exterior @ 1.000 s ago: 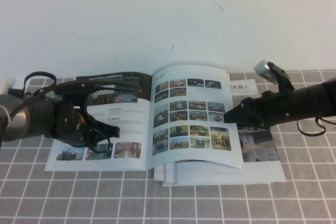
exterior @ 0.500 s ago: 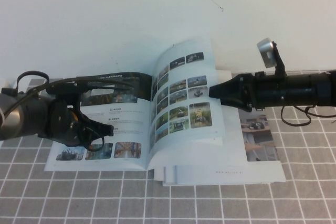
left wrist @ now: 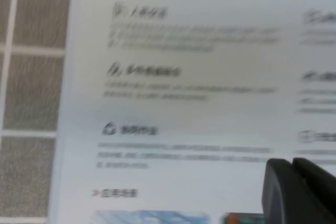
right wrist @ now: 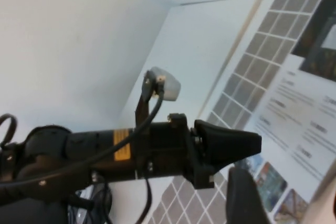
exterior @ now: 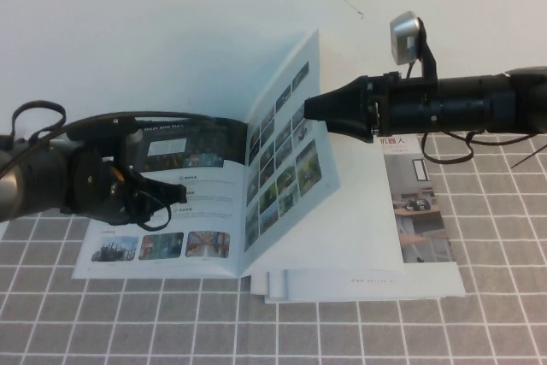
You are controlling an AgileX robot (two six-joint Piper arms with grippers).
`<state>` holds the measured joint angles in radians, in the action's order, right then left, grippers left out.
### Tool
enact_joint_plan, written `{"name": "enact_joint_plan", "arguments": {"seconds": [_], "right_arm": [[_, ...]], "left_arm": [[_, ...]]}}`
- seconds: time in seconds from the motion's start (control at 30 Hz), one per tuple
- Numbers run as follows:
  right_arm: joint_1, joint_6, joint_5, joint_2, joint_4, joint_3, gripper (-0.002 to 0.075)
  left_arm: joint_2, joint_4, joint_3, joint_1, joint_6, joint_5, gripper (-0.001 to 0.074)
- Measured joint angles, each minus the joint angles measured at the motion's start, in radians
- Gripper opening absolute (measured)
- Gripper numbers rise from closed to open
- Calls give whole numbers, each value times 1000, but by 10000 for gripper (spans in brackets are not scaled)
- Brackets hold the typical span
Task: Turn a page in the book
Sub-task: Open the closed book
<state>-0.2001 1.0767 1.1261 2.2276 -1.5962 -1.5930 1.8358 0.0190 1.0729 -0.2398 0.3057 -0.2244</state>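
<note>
A: Where is the page [exterior: 286, 156]?
B: It is standing nearly upright above the open book [exterior: 184, 211] on the tabletop [exterior: 479, 314], its outer edge meeting the right gripper [exterior: 309, 108].
A: And the fingers?
B: The right fingers' opening cannot be told. The left gripper [exterior: 175, 204] is lifting off the left page, fingers [left wrist: 294, 187] closed together.

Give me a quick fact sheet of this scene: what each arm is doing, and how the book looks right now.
left claw: lifting off the left-hand page, fingers together
right claw: against the lifted page's outer edge
page: photo-grid sheet standing nearly upright above the spine
book: lying open on the checked cloth
under the book: a second booklet sticking out on the right
page turn: halfway
</note>
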Motion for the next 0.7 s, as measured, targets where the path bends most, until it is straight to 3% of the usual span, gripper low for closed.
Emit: {"name": "enact_joint_plan", "arguments": {"seconds": [0.27, 0.5, 0.7], "right_arm": [[-54, -16, 7, 2, 0, -95, 353], [-98, -31, -6, 2, 0, -135, 353], [-134, -28, -61, 2, 2, -137, 353]], "left_arm": [[-213, 13, 0, -105, -76, -86, -4], [-474, 74, 0, -314, -243, -206, -4], [-568, 69, 0, -485, -344, -103, -4]]}}
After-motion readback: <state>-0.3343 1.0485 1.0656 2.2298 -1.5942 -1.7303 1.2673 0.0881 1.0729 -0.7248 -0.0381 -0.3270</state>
